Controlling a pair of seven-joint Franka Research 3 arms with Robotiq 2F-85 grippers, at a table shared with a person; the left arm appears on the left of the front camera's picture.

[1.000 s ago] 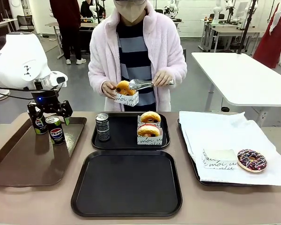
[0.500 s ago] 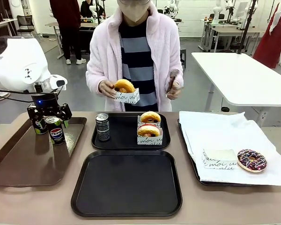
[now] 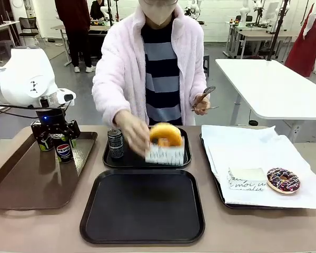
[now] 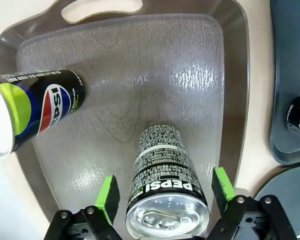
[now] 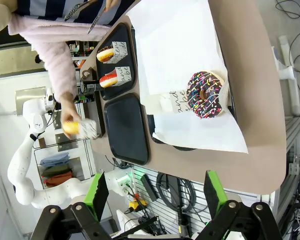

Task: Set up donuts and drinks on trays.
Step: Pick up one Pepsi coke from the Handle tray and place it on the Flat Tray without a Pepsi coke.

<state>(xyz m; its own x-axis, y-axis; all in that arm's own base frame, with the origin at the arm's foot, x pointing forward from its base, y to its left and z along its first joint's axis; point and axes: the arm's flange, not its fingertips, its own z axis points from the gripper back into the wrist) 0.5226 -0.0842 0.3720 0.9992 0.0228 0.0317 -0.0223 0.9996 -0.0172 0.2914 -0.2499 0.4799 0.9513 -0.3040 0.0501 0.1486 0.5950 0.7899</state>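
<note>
Two cans on the brown tray (image 4: 155, 60), which sits just left of the far black tray (image 3: 127, 161) – left gripper (image 4: 165, 190) straddles the upright Pepsi can (image 4: 162, 170), green pads either side with a sliver of gap each (not clamped, going by the wrist view). Second Pepsi can (image 4: 37, 107) stands beside it, on the side away from the far black tray.

Grey-print can (image 3: 115, 143) is on that tray's left part, two sleeved donuts (image 5: 106, 53) on its right part. Person's hand (image 3: 131, 132) holds a third sleeved donut (image 3: 166, 134) over it (motion-blurred); other hand (image 3: 201, 104) holds tongs (image 3: 206, 95) behind it.

Near black tray (image 3: 142, 205) sits just robot-side of it. Sprinkle donut (image 3: 283, 180) lies on the paper-lined tray (image 3: 242, 147) to its right.

Right gripper (image 5: 156, 195) – jaws wide, nothing in them.
</note>
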